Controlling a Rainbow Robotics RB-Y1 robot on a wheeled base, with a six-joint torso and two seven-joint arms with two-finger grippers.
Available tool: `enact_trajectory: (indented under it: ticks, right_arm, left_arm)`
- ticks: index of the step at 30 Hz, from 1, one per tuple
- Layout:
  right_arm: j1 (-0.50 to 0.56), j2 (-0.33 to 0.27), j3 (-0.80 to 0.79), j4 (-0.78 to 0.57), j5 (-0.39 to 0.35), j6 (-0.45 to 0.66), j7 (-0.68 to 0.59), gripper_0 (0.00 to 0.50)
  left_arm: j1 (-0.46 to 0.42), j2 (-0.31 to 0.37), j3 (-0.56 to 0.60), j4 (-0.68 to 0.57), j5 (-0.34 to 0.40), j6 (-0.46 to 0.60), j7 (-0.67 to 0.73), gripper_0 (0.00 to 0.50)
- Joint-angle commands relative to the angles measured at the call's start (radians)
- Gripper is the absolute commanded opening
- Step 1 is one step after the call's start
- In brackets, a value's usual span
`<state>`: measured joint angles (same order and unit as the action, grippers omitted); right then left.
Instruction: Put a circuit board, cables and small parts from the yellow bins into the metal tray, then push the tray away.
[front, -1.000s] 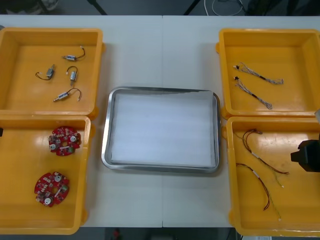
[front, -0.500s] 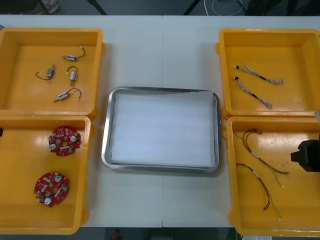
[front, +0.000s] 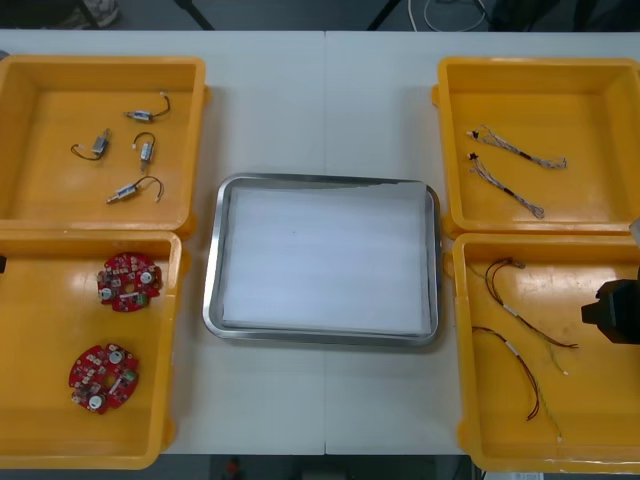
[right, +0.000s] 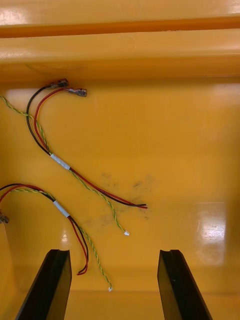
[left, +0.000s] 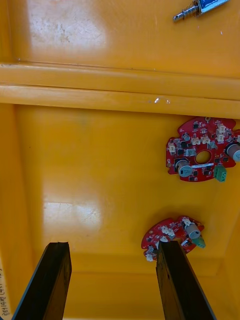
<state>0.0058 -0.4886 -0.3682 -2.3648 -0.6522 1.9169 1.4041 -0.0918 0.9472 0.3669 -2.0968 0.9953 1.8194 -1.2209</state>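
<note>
Metal tray (front: 322, 181) shiny-rimmed, white inside; left claw (left: 112, 245), right claw (right: 114, 252) spread over bins (front: 30, 330).

Glossy plastic yellow bins (front: 60, 200), shiny-rimmed metal tray (front: 212, 290) matt white inside, smooth matt light table (front: 325, 90)

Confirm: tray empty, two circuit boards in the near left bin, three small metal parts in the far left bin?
Not three: the front view shows four small metal parts in the far left bin. The tray is empty, with two circuit boards in the near left bin.
</note>
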Motion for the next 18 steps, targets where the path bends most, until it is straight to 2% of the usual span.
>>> enact_trajectory:
  ticks: [1,18]
  right_arm:
    - [0.019,-0.028,-0.031,-0.031,-0.006,0.003,-0.033,0.500]
    - [0.019,-0.028,-0.031,-0.031,-0.006,0.003,-0.033,0.500]
  left_arm:
    - [0.015,-0.007,-0.013,-0.023,-0.009,-0.009,-0.060,0.500]
    - [0.015,-0.007,-0.013,-0.023,-0.009,-0.009,-0.060,0.500]
